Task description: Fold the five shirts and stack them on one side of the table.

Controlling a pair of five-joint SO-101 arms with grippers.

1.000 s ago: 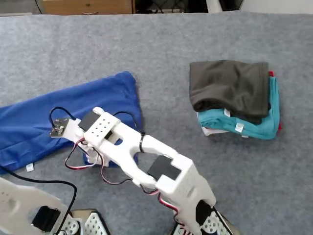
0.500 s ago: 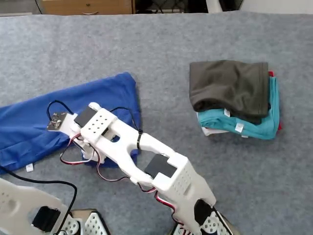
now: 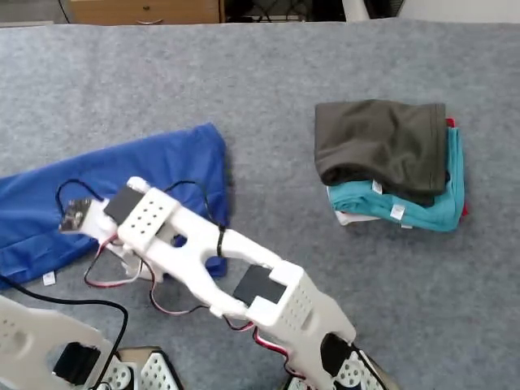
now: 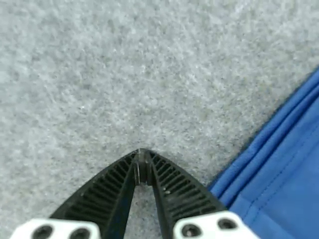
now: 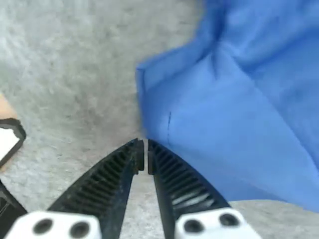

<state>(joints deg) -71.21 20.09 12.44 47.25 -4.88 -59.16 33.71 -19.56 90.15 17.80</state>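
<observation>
— Nearest the bases?
— Left gripper (image 4: 143,167), low over the grey felt table (image 3: 268,81), tips pressed together on nothing, just beside a folded edge of the blue shirt (image 4: 279,189).
— And the right gripper (image 5: 142,152)?
— Pressed together too, tips right at the shirt's edge. Cannot tell whether any cloth is caught. Arm stretched from the near edge across the shirt's near corner.
— Shirt's place?
— Spread long and flat on the left half of the table, running off the left edge of the high view.
— Farther off?
— Well apart on the right, a stack: dark grey shirt (image 3: 382,142) on top, teal shirt (image 3: 431,207) beneath, white shirt (image 3: 351,218) and red shirt (image 3: 449,123) peeking out lower down. Past the far edge, a wooden cabinet (image 3: 146,10).
</observation>
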